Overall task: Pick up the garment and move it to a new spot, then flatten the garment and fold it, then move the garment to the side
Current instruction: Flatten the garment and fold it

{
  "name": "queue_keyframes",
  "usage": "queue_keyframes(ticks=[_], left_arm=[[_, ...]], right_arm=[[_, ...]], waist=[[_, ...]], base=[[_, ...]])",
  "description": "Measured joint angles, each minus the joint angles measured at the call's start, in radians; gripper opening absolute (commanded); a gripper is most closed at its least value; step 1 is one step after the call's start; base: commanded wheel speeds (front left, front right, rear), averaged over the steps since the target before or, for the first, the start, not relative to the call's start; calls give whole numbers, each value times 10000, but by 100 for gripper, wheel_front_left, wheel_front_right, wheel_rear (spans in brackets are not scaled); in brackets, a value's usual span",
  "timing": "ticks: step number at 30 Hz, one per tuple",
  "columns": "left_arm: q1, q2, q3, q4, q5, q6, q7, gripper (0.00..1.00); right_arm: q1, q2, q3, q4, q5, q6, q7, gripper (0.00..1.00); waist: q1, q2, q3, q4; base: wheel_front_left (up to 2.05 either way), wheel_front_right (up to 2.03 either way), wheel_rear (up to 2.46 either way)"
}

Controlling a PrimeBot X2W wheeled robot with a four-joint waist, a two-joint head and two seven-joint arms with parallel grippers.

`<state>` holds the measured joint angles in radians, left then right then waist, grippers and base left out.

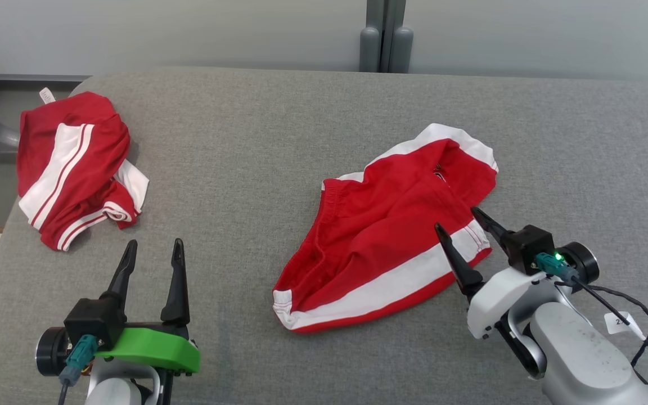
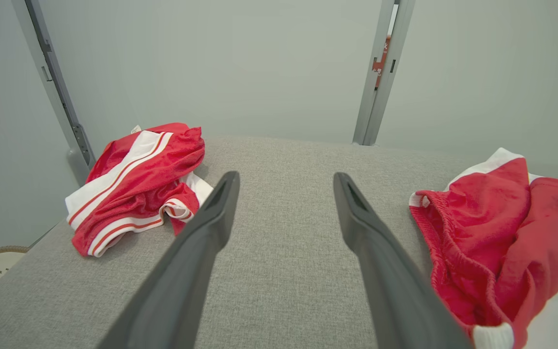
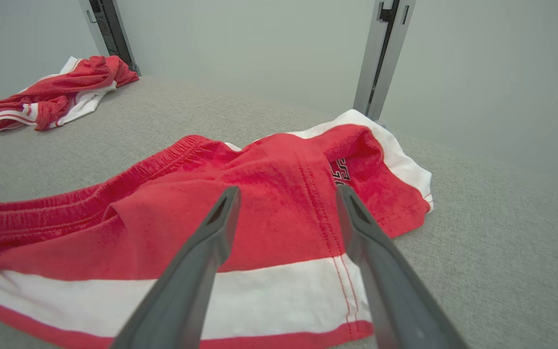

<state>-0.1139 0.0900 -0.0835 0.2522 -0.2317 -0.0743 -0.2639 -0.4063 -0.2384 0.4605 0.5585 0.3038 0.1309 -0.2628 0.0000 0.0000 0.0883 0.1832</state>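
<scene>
Garment of red knit cloth with broad white side bands and an elastic waistband [image 1: 391, 236] lies loosely spread and wrinkled, right of centre on the wide grey fabric-covered surface [image 1: 256, 140], which runs back to a pale wall. A crumpled red-and-white striped bundle of cloth [image 1: 73, 169] sits at the far left corner of the surface, well apart from the garment. Two grey upright posts [image 1: 386, 45] stand against the wall past the far edge.

The right end effector [image 1: 457, 218], on its pale arm, is over the garment's near right corner. Its two dark fingers are spread wide above the white band and grip nothing; whether the tips touch the cloth cannot be told. The left end effector [image 1: 154, 243], with a green plastic wrist cover [image 1: 152, 346], is over bare surface at the front left, fingers parted and empty.

Small black lettering [image 3: 339, 169] shows in a fold of the garment just beyond the right fingers. A tiny green light [image 1: 556, 257] glows on the right wrist.
</scene>
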Motion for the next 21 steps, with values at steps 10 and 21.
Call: queue_keyframes(ticks=[10,21], left_arm=[[-163,-92,-73,-8,46,-63,0,100],[-243,-180,0,58,67,-92,0,100]], right_arm=[[-553,-240,-483,2213,-13,2,73,100],[-1137,-117,75,3394,993,2,84,0]], waist=[[0,0,389,333],[0,0,633,549]], base=[[0,0,0],[0,0,0]])
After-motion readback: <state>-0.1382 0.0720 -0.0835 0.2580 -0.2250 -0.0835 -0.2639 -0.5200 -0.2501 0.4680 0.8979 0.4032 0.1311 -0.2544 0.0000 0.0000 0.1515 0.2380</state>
